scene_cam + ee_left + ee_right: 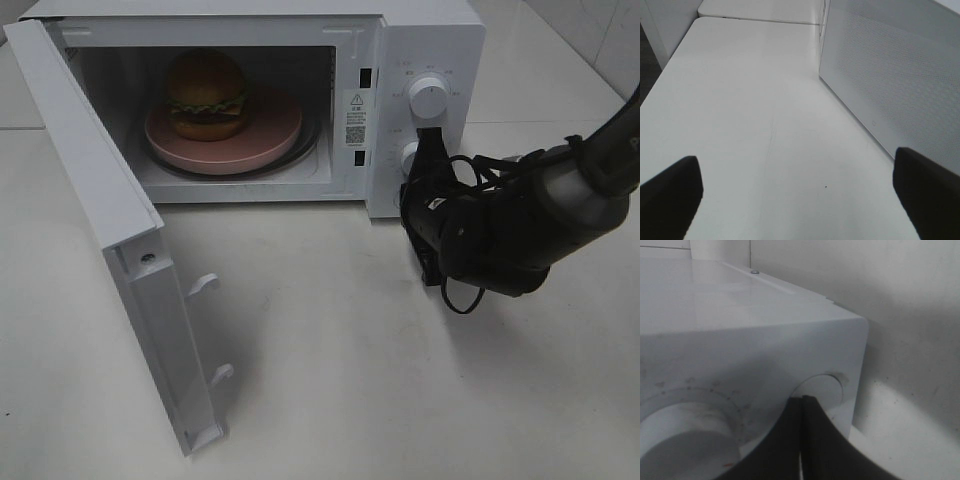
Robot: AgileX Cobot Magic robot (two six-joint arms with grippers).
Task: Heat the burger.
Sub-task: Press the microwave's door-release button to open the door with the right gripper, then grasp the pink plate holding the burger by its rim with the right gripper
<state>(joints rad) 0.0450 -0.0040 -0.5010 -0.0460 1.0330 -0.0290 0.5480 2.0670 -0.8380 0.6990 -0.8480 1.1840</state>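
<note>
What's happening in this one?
The round burger with glossy brown buns sits on a flat pink plate inside the white microwave, whose door stands wide open. The right hand, shut, is up at the control knobs on the front panel. The left hand hangs open over the white table beside the microwave, holding nothing.

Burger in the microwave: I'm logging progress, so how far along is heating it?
Done: the round golden-brown burger sits on the flat pink plate inside the white microwave. In hand: the right gripper, shut, is at the white control knobs. Left: the white microwave door stands wide open and needs closing; the open left gripper hovers over the white table.
</note>
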